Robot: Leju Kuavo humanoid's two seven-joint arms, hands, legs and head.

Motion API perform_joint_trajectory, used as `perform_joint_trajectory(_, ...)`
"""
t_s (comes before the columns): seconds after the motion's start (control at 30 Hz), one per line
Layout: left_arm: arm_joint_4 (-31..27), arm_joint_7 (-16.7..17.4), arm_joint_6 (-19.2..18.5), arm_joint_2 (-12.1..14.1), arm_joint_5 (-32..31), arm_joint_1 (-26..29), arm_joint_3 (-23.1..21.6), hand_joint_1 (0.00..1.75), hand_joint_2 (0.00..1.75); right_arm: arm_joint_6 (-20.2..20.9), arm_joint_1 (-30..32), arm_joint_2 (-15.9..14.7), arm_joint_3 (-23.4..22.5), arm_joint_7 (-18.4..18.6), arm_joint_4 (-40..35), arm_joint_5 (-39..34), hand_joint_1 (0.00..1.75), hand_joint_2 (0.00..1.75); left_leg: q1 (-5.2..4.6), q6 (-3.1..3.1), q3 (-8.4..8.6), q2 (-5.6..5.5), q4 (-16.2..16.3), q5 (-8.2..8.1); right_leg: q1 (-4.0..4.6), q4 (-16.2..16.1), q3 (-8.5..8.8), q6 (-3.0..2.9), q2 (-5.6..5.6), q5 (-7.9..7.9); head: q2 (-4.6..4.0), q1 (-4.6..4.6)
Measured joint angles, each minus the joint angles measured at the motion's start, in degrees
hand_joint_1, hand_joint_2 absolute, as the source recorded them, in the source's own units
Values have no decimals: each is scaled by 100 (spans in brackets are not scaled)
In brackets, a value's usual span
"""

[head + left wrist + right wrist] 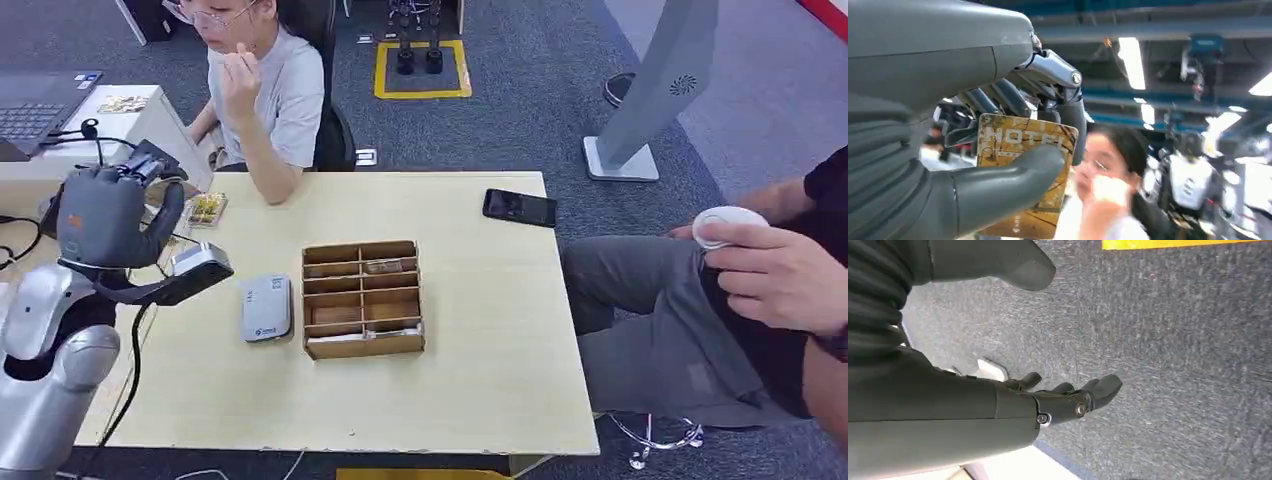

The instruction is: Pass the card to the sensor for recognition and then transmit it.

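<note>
Head view: left hand (pixel 105 225) raised mid-left of frame, above the worktop (pixel 480 390) edge; reader (pixel 266 308) sits centre-left.

Left wrist: thumb & fingers pinch the hotel card (pixel 1023 175). Thin grip, so it could slip.

Right wrist: right hand (pixel 1058 395) hangs loose, fingers apart, holding nothing.

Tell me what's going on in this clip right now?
The robot's left hand is raised at the table's left end, holding a yellow hotel card between thumb and fingers. The white card reader lies flat beside the cardboard divider box, and the card is not over it yet. The right hand hangs over the carpet, holding nothing. One person sits behind the table, another at the right.
</note>
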Motion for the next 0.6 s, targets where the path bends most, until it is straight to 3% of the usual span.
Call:
perform_joint_trajectory(0.2, 180, 394, 42, -67, -621, -91, 87, 175, 175, 0, -22, 0, -63, -57, -4, 81, 0, 175, -3, 0, 1, -1, 2, 0, -3, -2, 0, 2, -2, 2, 0, 0)
perform_joint_trajectory(0.37, 1035, 684, 99, -347, -986, -475, 83, 175, 175, 52, -87, 0, -72, 24, -20, 223, 0, 175, -3, 6, 1, 1, 3, 5, -3, -2, -1, 4, 0, 9, 0, 0)
perform_joint_trajectory(0.6, 1747, 756, 171, -585, -1058, -660, 81, 175, 175, 70, -99, 0, -76, 55, -22, 240, 0, 175, -3, 5, 0, 2, 3, 5, -3, -2, -3, 5, 2, 8, 2, -2)
